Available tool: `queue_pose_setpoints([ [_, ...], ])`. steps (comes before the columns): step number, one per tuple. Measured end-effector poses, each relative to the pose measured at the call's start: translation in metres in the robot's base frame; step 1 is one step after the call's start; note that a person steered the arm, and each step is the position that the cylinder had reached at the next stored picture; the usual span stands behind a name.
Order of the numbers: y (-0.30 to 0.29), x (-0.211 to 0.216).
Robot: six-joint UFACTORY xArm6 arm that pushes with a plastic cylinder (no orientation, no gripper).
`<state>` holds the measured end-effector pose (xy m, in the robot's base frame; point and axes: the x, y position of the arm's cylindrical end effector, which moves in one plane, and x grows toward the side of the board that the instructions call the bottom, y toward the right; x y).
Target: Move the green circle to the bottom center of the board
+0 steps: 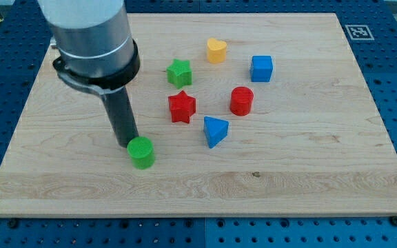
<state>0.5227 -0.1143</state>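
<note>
The green circle (142, 152) is a short green cylinder on the wooden board (309, 172), left of centre and a little below the middle. My tip (125, 142) rests on the board right against the green circle's upper-left side. The dark rod rises from there to the grey arm body at the view's top left.
A red star (181, 107) and a blue triangle (215, 130) lie to the right of the green circle. A green star (179, 72), a yellow heart (216, 50), a blue cube (261, 68) and a red cylinder (241, 100) sit further up and right.
</note>
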Motion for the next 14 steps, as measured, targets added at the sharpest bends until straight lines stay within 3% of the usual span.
queue_pose_setpoints([
  [2, -0.006, 0.055],
  [3, -0.004, 0.059],
  [10, 0.000, 0.050],
  [12, 0.036, 0.046],
  [14, 0.037, 0.020],
])
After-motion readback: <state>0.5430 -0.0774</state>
